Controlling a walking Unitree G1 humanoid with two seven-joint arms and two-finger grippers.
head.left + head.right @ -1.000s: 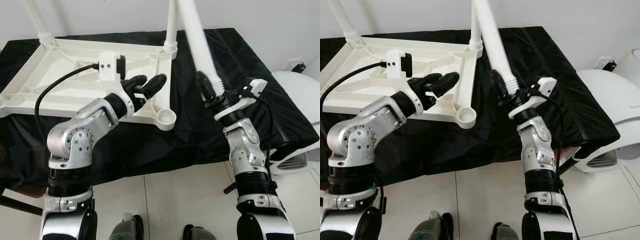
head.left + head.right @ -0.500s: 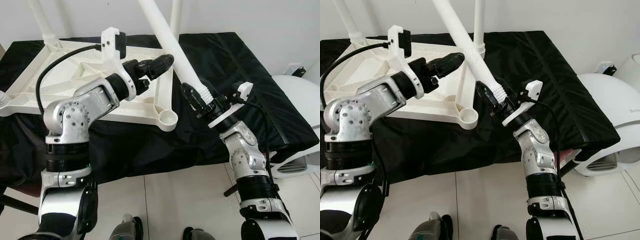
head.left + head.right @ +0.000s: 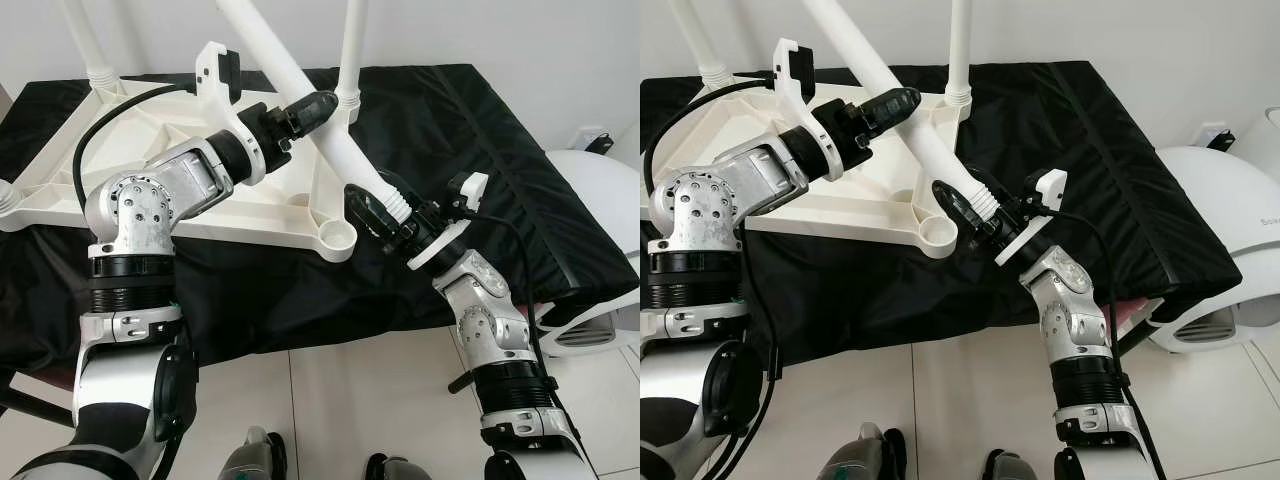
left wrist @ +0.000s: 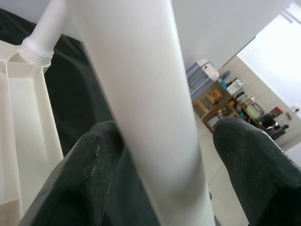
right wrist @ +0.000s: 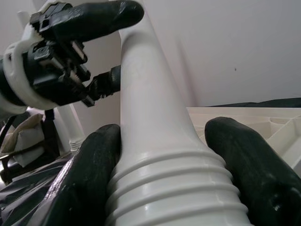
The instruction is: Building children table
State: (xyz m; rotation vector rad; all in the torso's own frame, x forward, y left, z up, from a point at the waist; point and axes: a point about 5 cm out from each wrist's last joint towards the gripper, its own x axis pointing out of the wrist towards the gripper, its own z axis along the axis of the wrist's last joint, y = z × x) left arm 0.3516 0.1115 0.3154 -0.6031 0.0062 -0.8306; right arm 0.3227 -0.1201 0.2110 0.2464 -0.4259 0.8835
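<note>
**Both grippers on the loose table leg, above the upturned tabletop**

At your far left, the white tabletop (image 3: 150, 180) lies upside down on the worktop (image 3: 470, 130), which is draped in black cloth. Three legs already stand upright in it: one at the near left corner, a rear-left leg (image 3: 85, 45) at the far corner, and a rear-right leg (image 3: 350, 50) just behind your left fingers.

Your left gripper (image 3: 305, 108) reaches over the tabletop's underside. Its fingers (image 4: 89, 160) straddle the loose leg (image 3: 300, 95) partway up the shaft; one finger lies against the shaft, the other stands a little off it, so the fingers are parted and loosely around the leg, not clamped.

The loose leg runs tilted, from up above your left fingers down toward your right fingers. Its ribbed, threaded end sits between the fingers (image 5: 89, 174) of your right gripper (image 3: 385, 215), which are closed onto it on both sides.

The empty corner socket (image 3: 335, 238) is just beside your right fingers, on the near right corner of the tabletop; the leg's end is close to it, but you cannot tell whether they touch.

Beyond your right arm stands a white rounded appliance (image 3: 600, 200) on the floor.
</note>
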